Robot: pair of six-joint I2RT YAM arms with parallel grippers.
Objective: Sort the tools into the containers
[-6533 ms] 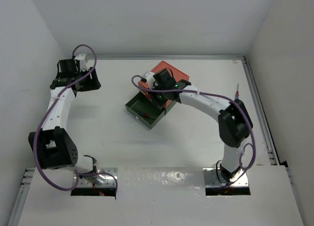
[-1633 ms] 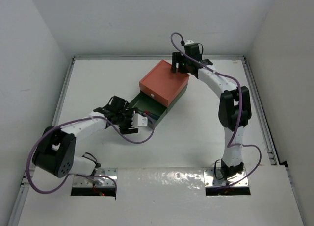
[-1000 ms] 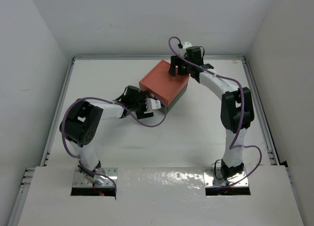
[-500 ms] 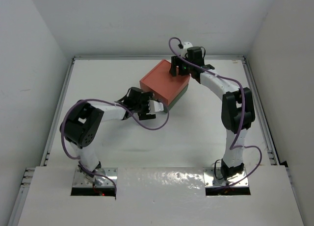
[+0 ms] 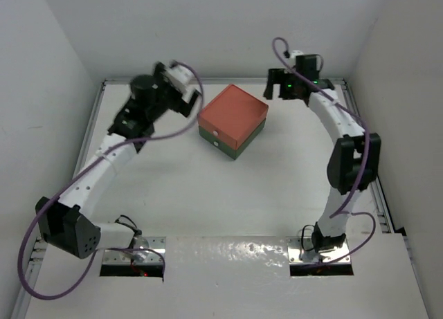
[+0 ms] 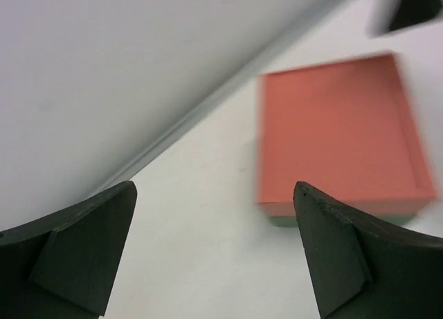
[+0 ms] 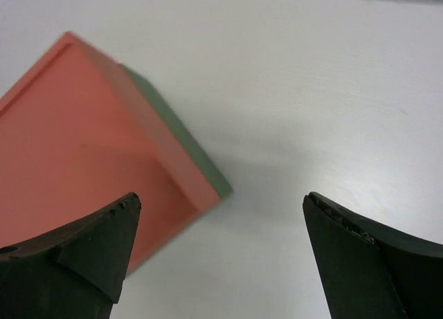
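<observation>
My left pincer (image 6: 213,192) is wide open, both fingers (image 6: 83,246) spread apart with only bare surface (image 5: 173,184) between them. It hangs above the far left part of the surface, near the back wall (image 5: 208,35), and it looks blurred from overhead. From its wrist I look down on the red box (image 5: 234,110) off to the right, with a thin strip of the green box (image 5: 248,140) showing under its near edge. This pincer is well apart from the boxes and touches nothing.

My right pincer (image 7: 221,200) also gapes fully, holding nothing. It sits up at the far right of the surface, near the back right corner of the boxes but apart from them. From its wrist I see the red box at the left, with a green edge showing along its right side.

The two boxes stand stacked in the middle of the far half of the surface, red on top of green, turned so that one corner points toward my bases. Both drawers are pushed in flush. Each near-left front carries a small white knob (image 5: 215,132), one above the other.
</observation>
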